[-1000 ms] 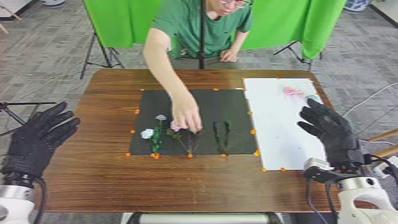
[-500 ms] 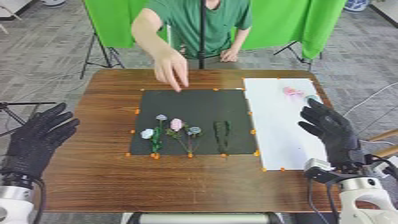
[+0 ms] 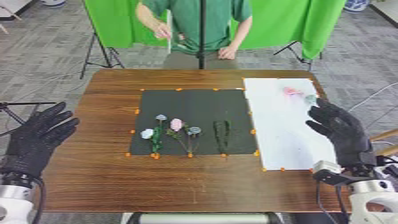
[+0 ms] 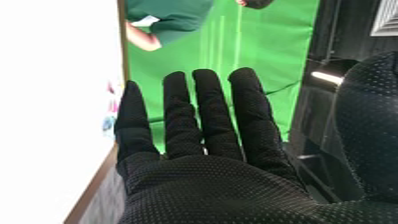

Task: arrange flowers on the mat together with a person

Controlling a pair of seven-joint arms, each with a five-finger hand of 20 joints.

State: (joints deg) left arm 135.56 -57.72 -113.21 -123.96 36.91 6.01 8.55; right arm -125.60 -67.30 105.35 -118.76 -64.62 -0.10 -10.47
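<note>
Four blooms (image 3: 176, 124) lie on the mat (image 3: 191, 102), two flowers (image 3: 291, 91) at one o'clock on the sheet (image 3: 289, 140) seem unplaced, both robot hands (image 3: 37, 138) (image 3: 348, 138) open.

We see a grey tiled floor (image 3: 44, 62) around a brown wooden table (image 3: 105, 112), with a green curtain (image 3: 298, 25) hanging across the top of the head view. In the right wrist view, we notice a bright strip light (image 4: 327, 77) against dark surroundings.
</note>
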